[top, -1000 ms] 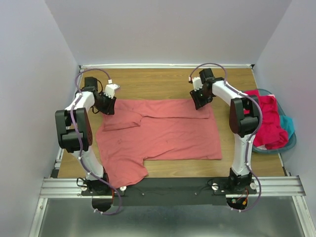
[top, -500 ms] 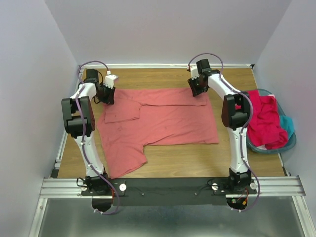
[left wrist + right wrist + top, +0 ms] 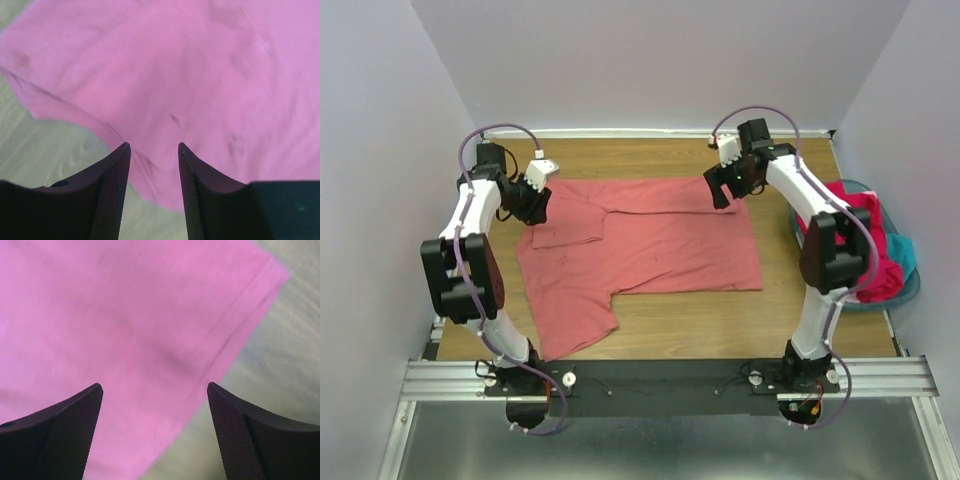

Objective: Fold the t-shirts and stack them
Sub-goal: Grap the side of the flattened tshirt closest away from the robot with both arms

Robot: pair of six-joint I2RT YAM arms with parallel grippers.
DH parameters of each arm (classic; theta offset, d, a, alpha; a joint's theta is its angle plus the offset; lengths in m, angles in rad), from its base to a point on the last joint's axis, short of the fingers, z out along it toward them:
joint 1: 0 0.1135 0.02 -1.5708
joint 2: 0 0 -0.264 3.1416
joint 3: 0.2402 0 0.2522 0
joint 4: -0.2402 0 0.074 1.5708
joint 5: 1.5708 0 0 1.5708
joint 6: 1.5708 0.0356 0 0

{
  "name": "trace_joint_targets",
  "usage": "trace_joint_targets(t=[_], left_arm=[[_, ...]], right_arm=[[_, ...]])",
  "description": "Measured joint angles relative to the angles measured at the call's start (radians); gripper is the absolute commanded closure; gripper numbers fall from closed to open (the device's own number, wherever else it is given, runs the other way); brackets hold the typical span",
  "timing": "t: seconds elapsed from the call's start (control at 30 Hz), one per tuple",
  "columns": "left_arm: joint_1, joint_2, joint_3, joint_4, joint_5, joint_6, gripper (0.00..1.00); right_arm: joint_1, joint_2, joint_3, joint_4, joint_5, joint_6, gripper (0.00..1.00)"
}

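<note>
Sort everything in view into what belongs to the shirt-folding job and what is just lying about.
Job: large salmon-pink cloth t-shirt, spread out; crumpled magenta-red cloth t-shirt; teal cloth t-shirt beside it.
Lying about: round teal plastic basket holding those two; wooden table.

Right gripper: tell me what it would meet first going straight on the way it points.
Most likely the salmon-pink t-shirt, near its hemmed corner: the right gripper hangs open over the cloth, with the table showing beside it. How far above is unclear.

No writing anywhere — nothing legible at all.
</note>
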Motion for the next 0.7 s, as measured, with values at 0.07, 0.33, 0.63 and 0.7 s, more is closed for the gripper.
trace_joint_targets(t=[0.07,0.33,0.63,0.7], left_arm=[[0.009,-0.088,-0.068,-0.04,0.002,0.058,0.48],[0.026,-0.318,-0.356,-0.174,-0.069,0.298,0.52],[0.028,-0.48,-0.579,-0.226,-0.19,0.408,0.54],[0.028,-0.492,-0.597,-0.225,-0.205,0.412,0.54]], right_arm=[[0.0,-0.105,-0.076,-0.03,-0.013,-0.037,0.07],[0.0,-0.36,-0.422,-0.142,-0.037,-0.249,0.45],[0.025,-0.47,-0.659,-0.198,0.002,-0.349,0.52],[0.033,-0.494,-0.689,-0.193,0.01,-0.359,0.53]])
